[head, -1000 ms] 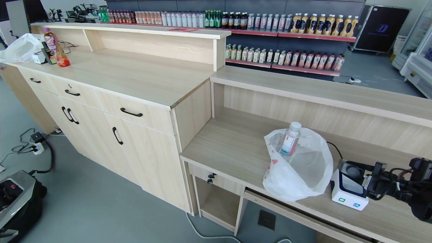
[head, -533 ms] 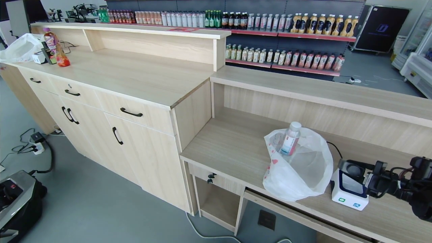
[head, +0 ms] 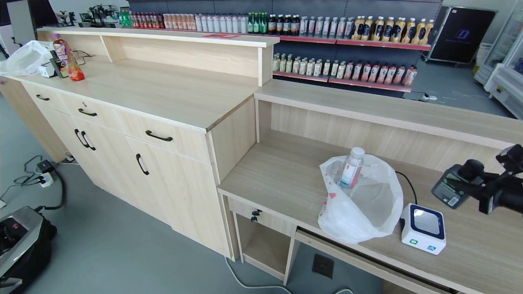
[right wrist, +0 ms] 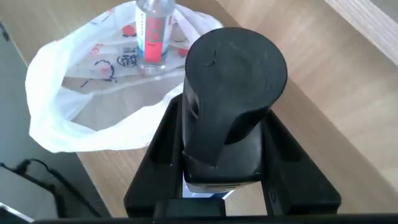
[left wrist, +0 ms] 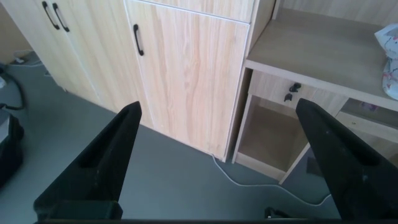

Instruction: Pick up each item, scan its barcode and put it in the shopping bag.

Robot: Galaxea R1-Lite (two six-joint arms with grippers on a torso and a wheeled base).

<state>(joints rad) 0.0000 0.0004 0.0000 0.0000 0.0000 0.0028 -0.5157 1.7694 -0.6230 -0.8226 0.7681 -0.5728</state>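
My right gripper (head: pixel 470 188) is shut on a dark container (head: pixel 451 188) with a black cap and holds it in the air above the low counter (head: pixel 282 179), to the right of and above the white barcode scanner (head: pixel 423 228). In the right wrist view the black-capped container (right wrist: pixel 231 93) sits between the fingers (right wrist: pixel 155 171), over the scanner and beside the bag. The white shopping bag (head: pixel 361 206) stands open left of the scanner, with a clear bottle (head: pixel 351 167) upright inside; the bag (right wrist: pixel 81 99) and bottle (right wrist: pixel 152 31) also show below the wrist. My left gripper (left wrist: pixel 214 155) hangs open over the floor.
A raised wooden ledge (head: pixel 388 110) runs behind the low counter. To the left stands a taller counter (head: pixel 155 90) with drawers, carrying a drink bottle (head: pixel 63 53) and another bag (head: pixel 24 59) at its far end. Drink shelves (head: pixel 339 36) line the back.
My right gripper has lifted the dark container from in front of the scanner, up and to the right. The scanner's face is now uncovered. Bag and bottle have not moved.
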